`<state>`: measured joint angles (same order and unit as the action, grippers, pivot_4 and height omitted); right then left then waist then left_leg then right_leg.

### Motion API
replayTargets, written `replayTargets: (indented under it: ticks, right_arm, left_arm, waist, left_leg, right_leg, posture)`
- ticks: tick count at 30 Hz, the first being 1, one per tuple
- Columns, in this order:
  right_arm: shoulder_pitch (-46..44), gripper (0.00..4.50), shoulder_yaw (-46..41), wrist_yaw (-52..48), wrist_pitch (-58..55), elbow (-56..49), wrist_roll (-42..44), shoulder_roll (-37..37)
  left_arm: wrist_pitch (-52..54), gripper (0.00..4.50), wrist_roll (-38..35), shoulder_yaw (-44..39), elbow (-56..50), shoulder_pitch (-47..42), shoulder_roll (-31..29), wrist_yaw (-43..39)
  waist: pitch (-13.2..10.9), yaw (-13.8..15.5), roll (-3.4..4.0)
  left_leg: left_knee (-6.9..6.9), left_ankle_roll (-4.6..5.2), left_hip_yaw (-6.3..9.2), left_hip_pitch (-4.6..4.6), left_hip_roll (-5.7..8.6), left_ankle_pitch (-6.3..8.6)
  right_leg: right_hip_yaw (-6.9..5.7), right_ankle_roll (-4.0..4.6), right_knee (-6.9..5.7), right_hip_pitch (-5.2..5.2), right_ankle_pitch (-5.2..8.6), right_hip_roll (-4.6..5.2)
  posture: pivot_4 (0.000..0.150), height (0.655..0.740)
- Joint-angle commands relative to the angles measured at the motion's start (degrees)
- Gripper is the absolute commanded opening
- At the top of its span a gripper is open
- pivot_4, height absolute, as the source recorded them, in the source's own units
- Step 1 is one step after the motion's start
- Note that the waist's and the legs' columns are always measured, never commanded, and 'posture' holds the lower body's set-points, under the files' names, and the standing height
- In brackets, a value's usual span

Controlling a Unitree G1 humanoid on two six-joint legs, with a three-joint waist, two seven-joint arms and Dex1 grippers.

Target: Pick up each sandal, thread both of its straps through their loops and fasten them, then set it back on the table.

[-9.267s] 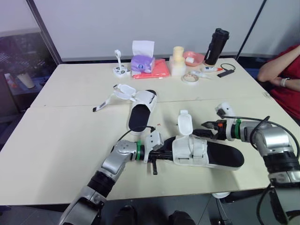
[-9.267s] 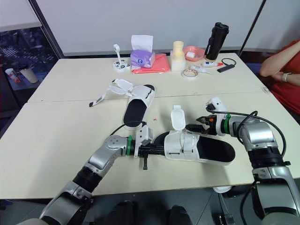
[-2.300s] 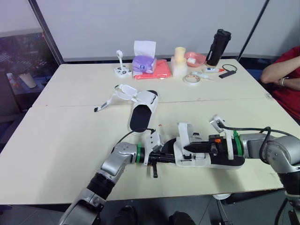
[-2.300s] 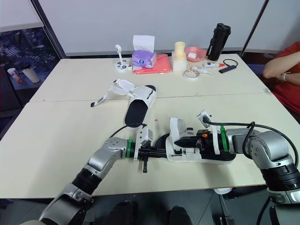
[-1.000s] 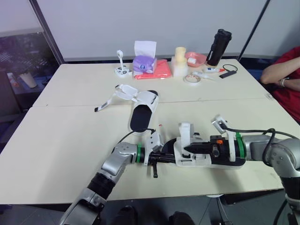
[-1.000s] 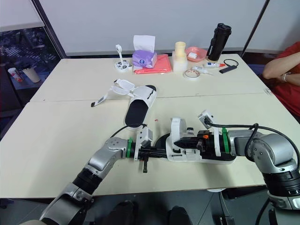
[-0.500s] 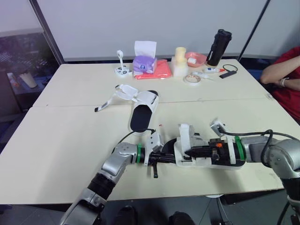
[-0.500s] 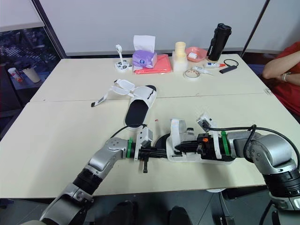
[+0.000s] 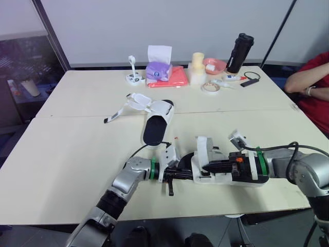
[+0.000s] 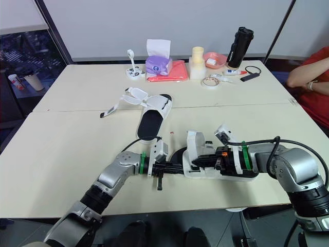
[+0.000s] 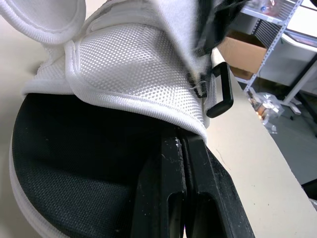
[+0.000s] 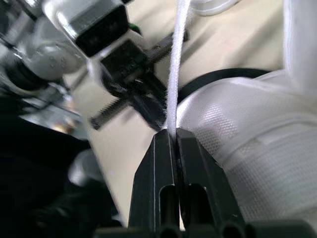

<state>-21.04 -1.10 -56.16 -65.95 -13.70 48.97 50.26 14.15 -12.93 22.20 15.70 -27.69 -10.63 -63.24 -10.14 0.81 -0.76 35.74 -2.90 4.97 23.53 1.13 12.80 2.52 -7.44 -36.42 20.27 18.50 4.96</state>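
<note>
**A:** Where is the sandal being worked on?

**B:** The near sandal [image 9: 213, 178] lies on the tabletop [image 9: 77, 149] close to its six o'clock edge, with its length along the nine-to-three line. The black footbed faces up, and the white mesh upper sits toward the nine o'clock end.

**A:** And the left claw?

**B:** The left claw [image 9: 186, 174] reaches in from nine o'clock. Its fingers [image 11: 171, 163] are pressed together over the footbed, with the tips meeting the hem of the mesh upper. It is resting against the sandal there.

**A:** The right one?

**B:** The right claw [image 12: 172, 135] comes in from three o'clock, low over the sandal. It is closed on a white strap [image 12: 179, 59], which is pinched thin between the two black fingers. In the head views that strap rises upright from the upper, at the sandal's twelve o'clock side.

**A:** What about the second sandal?

**B:** The far sandal [image 9: 154, 123] rests flat, well apart from the first, toward eleven o'clock from it. Its straps [image 9: 134, 102] are undone and trail out toward ten o'clock. Neither claw touches it.

**A:** Anything else on the tabletop?

**B:** Along the twelve o'clock edge there is a purple tissue box [image 9: 156, 69] beside a pink cloth [image 9: 174, 77]. There is also a pink bowl [image 9: 213, 64], a tape roll [image 9: 208, 87] and a black bottle [image 9: 240, 46]. A person's arm [image 9: 308, 82] in a red sleeve rests at about two o'clock.
</note>
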Motion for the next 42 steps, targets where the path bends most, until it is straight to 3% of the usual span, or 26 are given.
replayTargets:
  ticks: [1, 8, 16, 29, 42]
  right_arm:
    - [-0.17, 0.06, -3.2, 0.98, -2.41, -0.89, 2.98, -0.58]
    - [0.71, 0.06, -4.31, 2.86, -4.3, -1.67, 4.58, -1.95]
    - [1.72, 0.06, -0.39, 3.4, 1.05, -1.2, -1.78, -1.04]
    - [1.75, 0.06, 4.72, -7.12, 9.89, 2.12, -8.67, 7.8]
    - [-6.02, 0.06, 16.21, -14.49, 17.86, 6.06, -18.94, 6.43]
  left_arm:
    - [1.48, 0.0, 3.63, 2.55, 4.07, 2.03, -0.92, 1.07]
    - [1.5, 0.0, 3.61, 2.53, 4.19, 2.02, -0.88, 1.05]
    - [1.47, 0.0, 3.69, 2.45, 4.39, 1.9, -0.99, 1.05]
    - [1.23, 0.0, 3.67, 2.76, 4.65, 1.73, -1.06, 0.88]
    - [0.95, 0.0, 3.48, 2.62, 5.34, 1.76, -0.41, 1.47]
  waist:
    - [0.0, 0.0, 0.0]
    - [0.0, 0.0, 0.0]
    - [0.01, -0.03, 0.01]
    - [0.02, 0.02, -0.01]
    - [0.25, -0.1, -0.06]
  left_leg:
    - [-0.01, 0.0, -0.01, 0.0, 0.01, 0.0]
    - [-0.05, 0.01, -0.03, 0.0, 0.04, 0.0]
    - [-0.05, 0.01, -0.04, 0.0, 0.06, 0.01]
    - [-0.05, 0.07, -0.03, 0.0, 0.09, 0.04]
    - [-0.04, 0.06, -0.03, -0.07, 0.09, 0.04]
  right_leg:
    - [0.0, 0.0, 0.01, 0.01, 0.0, 0.02]
    - [0.0, 0.0, 0.06, 0.01, 0.0, 0.03]
    - [0.0, -0.01, 0.09, 0.0, 0.0, 0.03]
    - [-0.04, -0.03, 0.24, -0.11, -0.01, 0.03]
    - [-0.04, -0.03, 0.27, -0.09, -0.01, 0.04]
  posture:
    - [0.15, 0.74]
    - [0.15, 0.74]
    - [0.15, 0.74]
    - [0.15, 0.74]
    - [0.15, 0.74]
